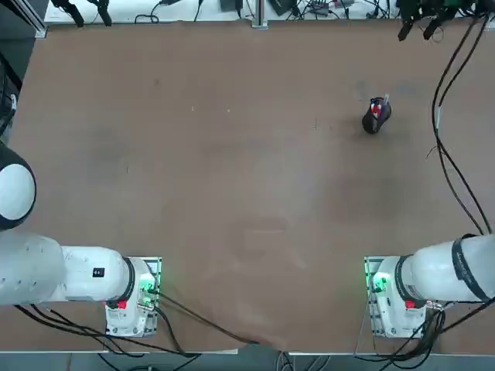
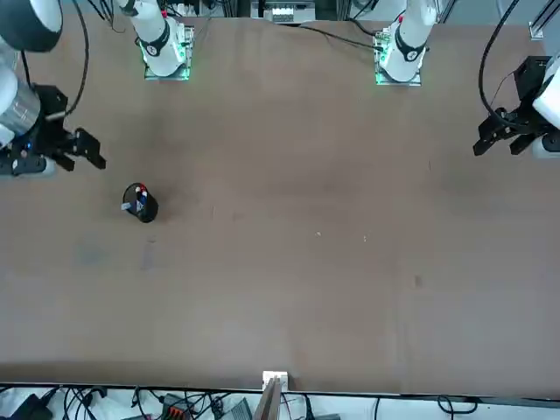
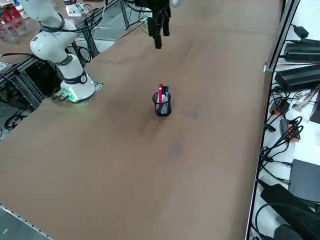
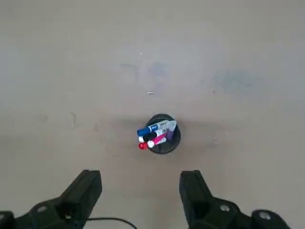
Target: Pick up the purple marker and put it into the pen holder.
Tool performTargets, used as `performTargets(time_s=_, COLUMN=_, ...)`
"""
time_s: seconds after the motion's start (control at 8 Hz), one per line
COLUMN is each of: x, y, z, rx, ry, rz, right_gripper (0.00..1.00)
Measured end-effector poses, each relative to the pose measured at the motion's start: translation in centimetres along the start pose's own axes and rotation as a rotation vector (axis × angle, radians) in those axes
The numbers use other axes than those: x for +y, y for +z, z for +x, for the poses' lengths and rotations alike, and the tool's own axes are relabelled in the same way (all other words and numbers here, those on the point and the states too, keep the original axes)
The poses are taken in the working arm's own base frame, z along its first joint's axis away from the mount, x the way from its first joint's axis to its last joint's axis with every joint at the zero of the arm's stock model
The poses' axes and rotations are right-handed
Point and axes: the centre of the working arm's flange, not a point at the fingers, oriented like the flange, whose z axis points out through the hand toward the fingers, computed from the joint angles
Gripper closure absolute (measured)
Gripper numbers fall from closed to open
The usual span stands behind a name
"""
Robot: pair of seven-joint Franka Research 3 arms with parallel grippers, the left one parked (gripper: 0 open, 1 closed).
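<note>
The pen holder (image 1: pixel 375 117) is a small black cup standing upright on the brown table (image 1: pixel 232 193), at the far right. It also shows in the front view (image 2: pixel 140 203) and the right side view (image 3: pixel 162 105). In the right wrist view the holder (image 4: pixel 162 134) contains a blue pen, a red pen and the purple marker (image 4: pixel 161 139) with its whitish end. My right gripper (image 4: pixel 140 183) hangs open and empty, high above the table and apart from the cup. It sits beyond the holder near the far edge (image 1: pixel 416 32), and it is also in the front view (image 2: pixel 94 150) and the right side view (image 3: pixel 161 37).
Black cables (image 1: pixel 452 116) run down the table's right side from the raised arm. The right arm's base (image 1: pixel 387 297) is bolted at the near edge. Power boxes and cords (image 3: pixel 295 75) lie off the table's far edge.
</note>
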Motion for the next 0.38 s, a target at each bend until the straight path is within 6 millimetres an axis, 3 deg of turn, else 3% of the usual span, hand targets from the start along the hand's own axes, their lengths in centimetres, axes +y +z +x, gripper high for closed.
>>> performTargets(time_s=0.38, x=0.09, y=0.1, z=-0.31, rx=-0.004, ry=-0.003, rz=-0.007, right_gripper=0.0)
